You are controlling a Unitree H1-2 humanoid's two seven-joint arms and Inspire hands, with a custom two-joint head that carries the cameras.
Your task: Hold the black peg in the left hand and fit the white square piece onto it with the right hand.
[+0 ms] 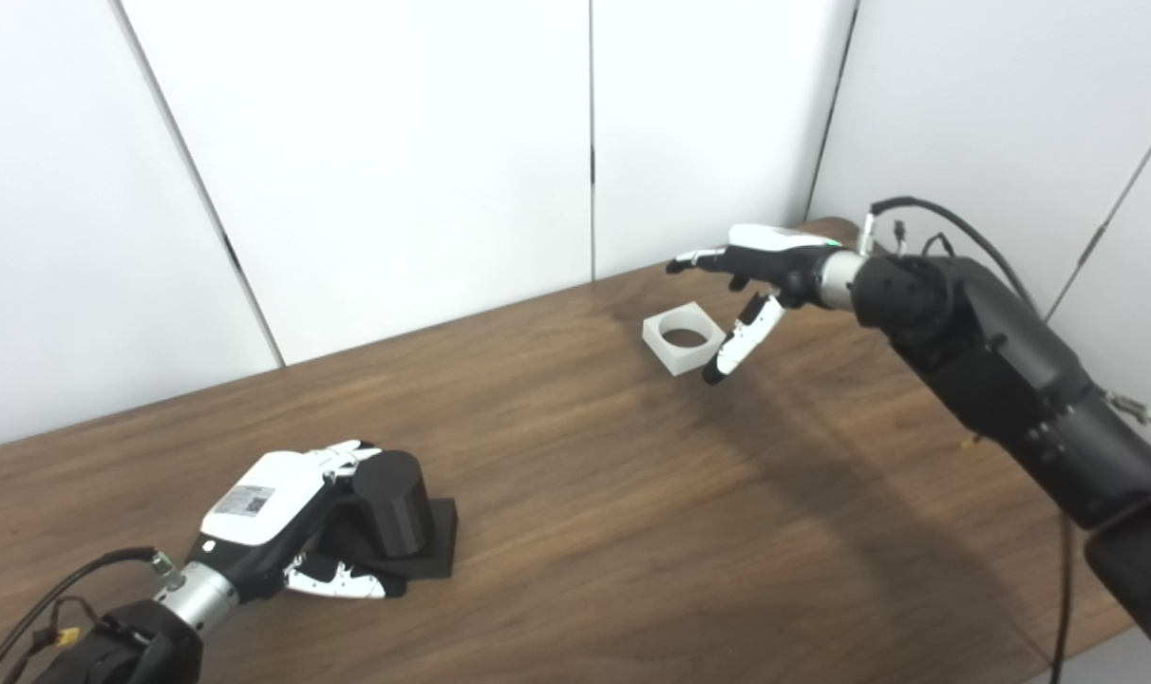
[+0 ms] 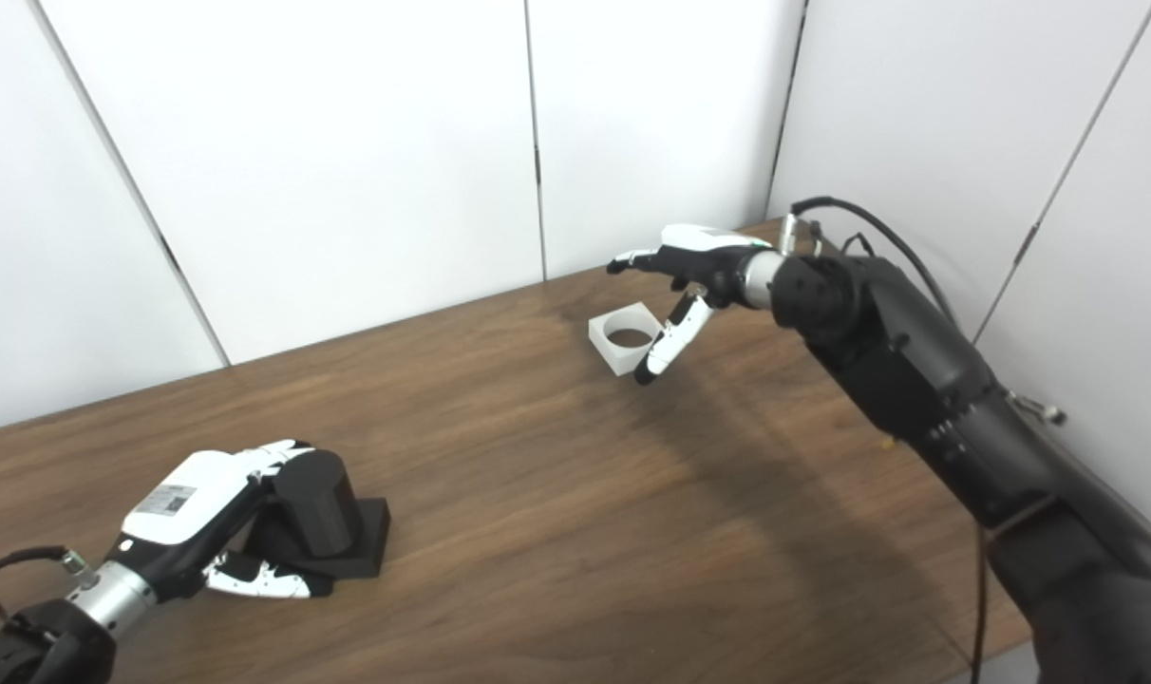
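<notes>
Peg [image 1: 392, 513] in left hand [image 1: 281, 518] — right hand [image 1: 751, 285] spread above white square piece [image 1: 684, 336].

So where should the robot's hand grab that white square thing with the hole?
Probably by two opposite outer walls of the white square piece, coming down from above. It lies flat on the table with its hole facing up, and the open right hand hovers just beside it, fingers and thumb spread wide enough to straddle it.
</notes>
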